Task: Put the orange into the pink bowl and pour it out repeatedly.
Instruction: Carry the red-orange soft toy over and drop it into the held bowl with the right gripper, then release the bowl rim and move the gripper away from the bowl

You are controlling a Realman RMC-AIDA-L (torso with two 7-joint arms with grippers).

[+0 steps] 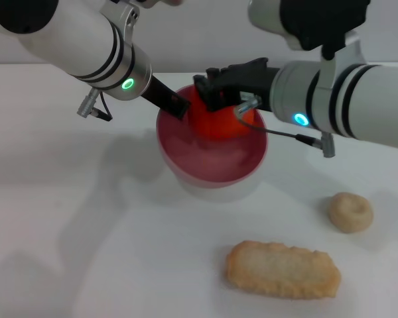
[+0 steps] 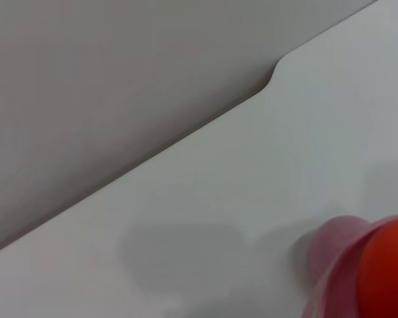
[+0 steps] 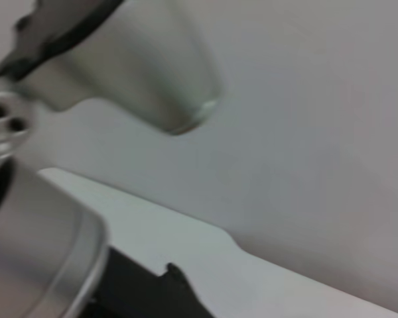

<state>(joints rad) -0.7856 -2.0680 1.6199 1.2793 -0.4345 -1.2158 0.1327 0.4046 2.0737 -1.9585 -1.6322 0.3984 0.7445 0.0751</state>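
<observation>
The right gripper (image 1: 215, 93) jaws clasp the orange (image 1: 222, 119) inside the pink bowl (image 1: 212, 162), whose rim the left gripper (image 1: 176, 105) pinches; release and pouring remain.

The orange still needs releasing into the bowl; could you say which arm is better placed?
The right. Its claw is on the orange over the bowl; the left claw is at the bowl's rim.
</observation>
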